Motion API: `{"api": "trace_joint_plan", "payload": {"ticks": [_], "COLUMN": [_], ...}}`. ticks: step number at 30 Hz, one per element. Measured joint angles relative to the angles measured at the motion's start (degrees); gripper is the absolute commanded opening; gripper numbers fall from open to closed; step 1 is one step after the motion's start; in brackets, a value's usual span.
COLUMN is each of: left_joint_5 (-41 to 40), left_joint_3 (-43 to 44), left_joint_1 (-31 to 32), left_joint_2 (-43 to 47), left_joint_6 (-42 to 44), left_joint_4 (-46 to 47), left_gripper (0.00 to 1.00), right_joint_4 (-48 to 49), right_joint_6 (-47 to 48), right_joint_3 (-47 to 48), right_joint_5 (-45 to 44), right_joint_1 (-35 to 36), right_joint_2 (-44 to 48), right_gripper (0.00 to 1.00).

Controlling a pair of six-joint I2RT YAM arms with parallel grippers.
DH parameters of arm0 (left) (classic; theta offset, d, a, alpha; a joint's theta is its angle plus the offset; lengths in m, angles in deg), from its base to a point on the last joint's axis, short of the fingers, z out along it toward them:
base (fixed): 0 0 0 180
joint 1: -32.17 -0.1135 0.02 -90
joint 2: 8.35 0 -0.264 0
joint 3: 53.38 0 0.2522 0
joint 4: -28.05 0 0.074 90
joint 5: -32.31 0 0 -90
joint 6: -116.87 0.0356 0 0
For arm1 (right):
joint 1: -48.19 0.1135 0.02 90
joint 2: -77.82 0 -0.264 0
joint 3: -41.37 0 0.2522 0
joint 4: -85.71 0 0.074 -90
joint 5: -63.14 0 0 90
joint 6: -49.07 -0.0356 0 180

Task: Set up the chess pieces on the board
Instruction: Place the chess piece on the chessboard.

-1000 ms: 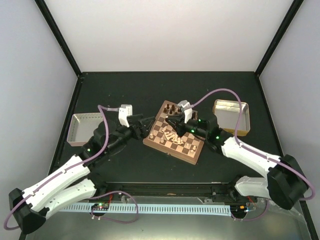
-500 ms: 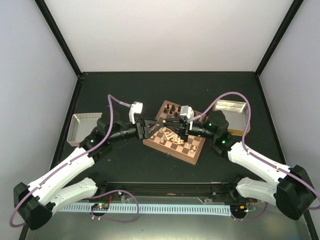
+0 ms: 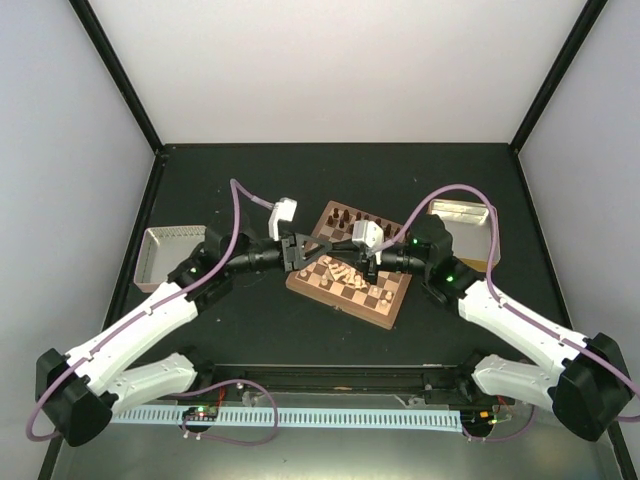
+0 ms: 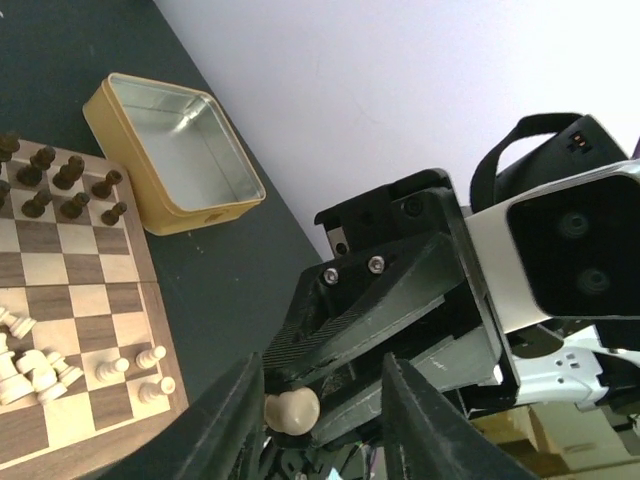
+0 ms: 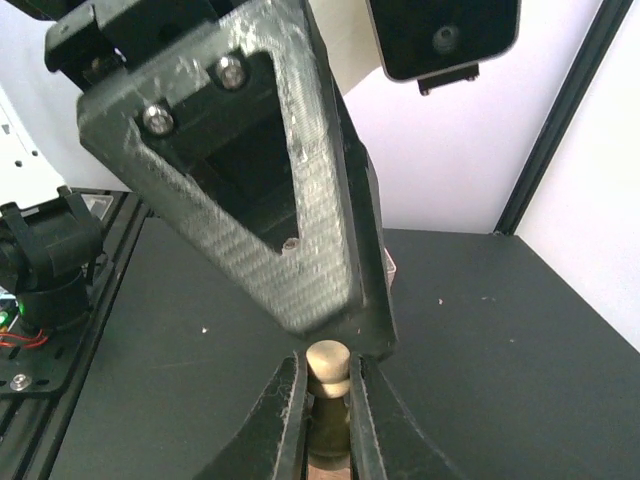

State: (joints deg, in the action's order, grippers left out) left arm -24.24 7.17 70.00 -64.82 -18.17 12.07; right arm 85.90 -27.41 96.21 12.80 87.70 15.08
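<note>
A pale piece (image 5: 327, 362) is pinched upright between the pressed-together jaws of the right gripper (image 5: 326, 378), its round head standing clear above the fingertips. It is held in the air over the left edge of the board (image 3: 385, 288). The left gripper (image 4: 322, 378) is brought up to the same piece, with one finger (image 4: 235, 420) touching its side. Its jaws are seen part-way narrowed around the piece and the right fingertips. Whether the piece is gripped by them cannot be told.

A second ago the two grippers were well apart, the left one off the board's left side and the right one over the middle squares. Half a second ago the left jaws were spread wide; now they are drawn in, and both grippers are met tip to tip. The right arm is stretched further left than before.

Just below the right jaws a heap of toppled pale pieces (image 3: 340, 270) lies on the middle squares, with three pale pawns (image 4: 130, 365) standing beside it. Beyond the jaws, at the far edge of the board, dark pieces (image 3: 347, 215) are set in rows.

Well to the right of the jaws a gold tin (image 4: 170, 150) is seen on the dark surface (image 3: 250, 180), now partly covered by the right arm in the top view. Well to the left a silver tray (image 3: 165, 250) is set.
</note>
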Motion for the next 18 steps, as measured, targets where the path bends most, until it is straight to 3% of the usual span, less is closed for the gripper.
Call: {"api": "trace_joint_plan", "payload": {"ticks": [6, 12, 18], "left_joint_5": [1.84, 2.58, 1.60], "left_joint_3": [0.28, 0.94, 0.94], "left_joint_1": [-0.07, -1.01, -1.84], "left_joint_2": [-2.54, -3.96, -4.48], "left_joint_6": [-0.09, -0.04, 0.17], "left_joint_4": [-0.98, -2.05, -2.75], "left_gripper": [0.31, 0.15, 0.08], "right_joint_4": [-0.42, -0.17, 1.40], "right_joint_6": [0.74, 0.55, -0.68], "right_joint_3": [0.00, 0.00, 0.00], "right_joint_5": [-0.04, -0.50, -0.72], "right_joint_1": [0.00, -0.07, -0.37], "right_joint_2": [-0.37, -1.49, -3.52], "right_gripper": [0.06, 0.06, 0.06]}}
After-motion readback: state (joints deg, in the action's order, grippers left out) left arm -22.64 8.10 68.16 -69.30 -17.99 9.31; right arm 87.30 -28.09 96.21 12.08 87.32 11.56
